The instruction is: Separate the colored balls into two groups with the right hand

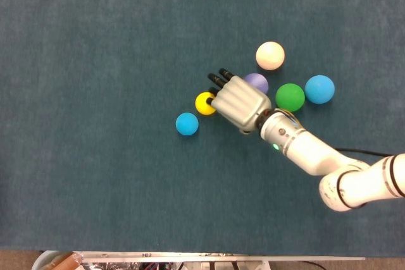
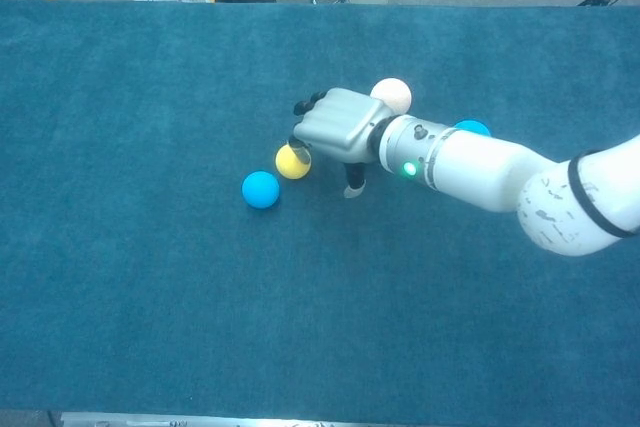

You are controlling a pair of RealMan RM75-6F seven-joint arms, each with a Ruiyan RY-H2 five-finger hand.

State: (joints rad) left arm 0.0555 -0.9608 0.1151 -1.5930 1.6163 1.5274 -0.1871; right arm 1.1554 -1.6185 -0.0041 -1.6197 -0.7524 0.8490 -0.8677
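Here the right robot hand (image 1: 239, 101) lies palm down in the middle of the counter (image 1: 95, 42), its fingers curled loosely and its dark fingertips (image 1: 215, 80) beside the yellow ball (image 1: 204, 103), holding nothing. A blue ball (image 1: 186, 124) sits just beyond the yellow one, nearer the counter's front edge. Behind the hand, the purple ball (image 1: 257, 82), green ball (image 1: 290, 97), second blue ball (image 1: 319, 89) and cream ball (image 1: 270, 55) cluster together.
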